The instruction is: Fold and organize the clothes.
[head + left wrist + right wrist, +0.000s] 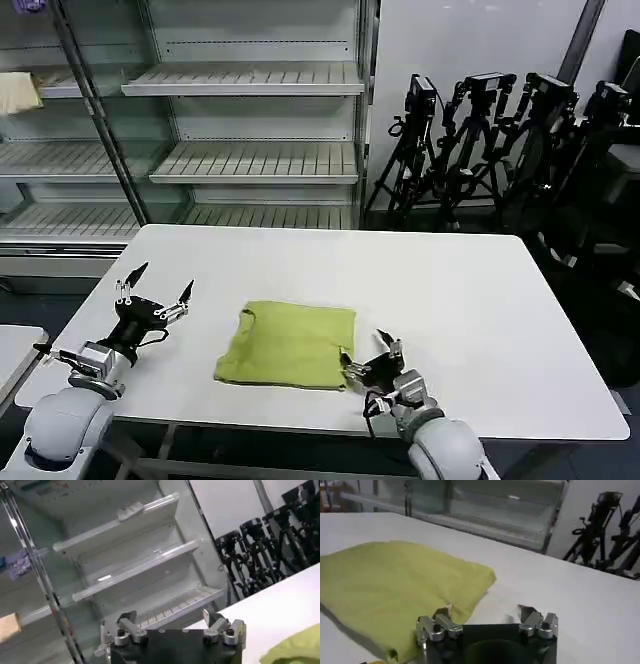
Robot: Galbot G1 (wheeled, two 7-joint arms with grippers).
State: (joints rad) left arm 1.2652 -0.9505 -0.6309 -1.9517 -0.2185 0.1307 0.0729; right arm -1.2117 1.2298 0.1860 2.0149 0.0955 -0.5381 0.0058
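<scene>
Trouble could come if the open right gripper (383, 357) beside the folded T-shirt (288, 343) drags it crooked; left gripper (155, 283) waits open.

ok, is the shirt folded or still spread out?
Folded. The T-shirt lies as a compact rectangle on the table, sleeves tucked away. Left gripper and right gripper are both open, holding nothing.

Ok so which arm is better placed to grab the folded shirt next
Right, probably. The right end effector sits open at the T-shirt's near right corner, one finger over the fabric edge. The left end effector is open too, but raised off the white table, apart from the shirt.
</scene>
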